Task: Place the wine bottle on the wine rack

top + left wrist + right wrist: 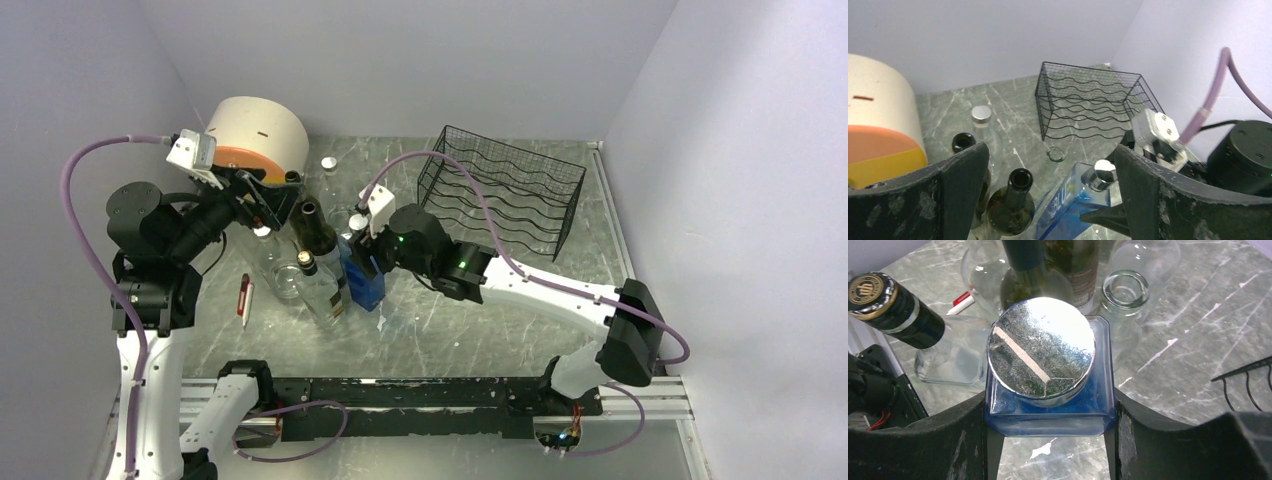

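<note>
1. Top view: wine rack (500,195) stands far right on the marble-look table (480,320), with no bottle on it.
2. R gripper (365,262) reaches left to the blue square bottle (365,288), which is upright in a cluster of bottles near table centre, well apart from the rack.
3. L gripper (270,210) hangs over the cluster's left side, in front of a cream & orange drum (260,135). A red pen (245,298) lies left of the bottles.
4. L wrist view: L fingers (948,195) are spread wide w/ nothing between them. Below sit a dark green bottle (1015,200) w/ open neck and the blue bottle, lettered "BLU", w/ a silver cap (1103,172). The rack is beyond, towards the back wall.
5. R wrist view: R fingers (1158,440) sit against both sides of the blue bottle's shoulders, clamped on it, silver cap facing the cam.
6. Same view: a clear bottle w/ black neck & gold cap (893,305) is just left. An open clear glass bottle (1125,290) is behind right. The rack's corner shows at the right edge.
</note>
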{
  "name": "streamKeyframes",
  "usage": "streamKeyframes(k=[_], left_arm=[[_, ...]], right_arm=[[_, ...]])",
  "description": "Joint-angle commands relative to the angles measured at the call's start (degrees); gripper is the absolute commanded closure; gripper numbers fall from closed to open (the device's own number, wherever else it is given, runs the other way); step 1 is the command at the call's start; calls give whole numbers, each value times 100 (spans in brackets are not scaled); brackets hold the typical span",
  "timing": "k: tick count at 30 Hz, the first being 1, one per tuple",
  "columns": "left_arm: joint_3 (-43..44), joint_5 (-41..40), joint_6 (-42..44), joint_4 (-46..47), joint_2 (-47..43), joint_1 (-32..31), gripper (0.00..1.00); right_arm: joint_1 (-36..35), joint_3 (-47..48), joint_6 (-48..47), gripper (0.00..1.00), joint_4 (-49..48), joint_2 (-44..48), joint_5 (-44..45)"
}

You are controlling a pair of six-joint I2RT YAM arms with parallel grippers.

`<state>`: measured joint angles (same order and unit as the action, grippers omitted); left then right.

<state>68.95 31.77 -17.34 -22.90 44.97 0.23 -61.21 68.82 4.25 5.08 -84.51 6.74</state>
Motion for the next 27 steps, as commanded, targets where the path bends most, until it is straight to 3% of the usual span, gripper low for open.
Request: streamKeyframes(k=[1, 6, 15, 21, 27], left_arm=[[17, 898, 161, 383, -102, 56, 0], [17, 1942, -6, 850, 79, 53, 0], [-392, 2293, -868, 2266, 269, -126, 0], [-319, 1263, -334, 1995, 685, -1215, 0], [-525, 378, 138, 1997, 1171, -2555, 0]], right_arm=[[-14, 9, 0, 51, -280, 473, 659], [30, 104, 356, 56, -94, 864, 1506], [720, 328, 1482, 57, 764, 1367, 2061], [1707, 90, 2419, 58, 1014, 1851, 1440], [1887, -202, 2888, 59, 1164, 2453, 1655]])
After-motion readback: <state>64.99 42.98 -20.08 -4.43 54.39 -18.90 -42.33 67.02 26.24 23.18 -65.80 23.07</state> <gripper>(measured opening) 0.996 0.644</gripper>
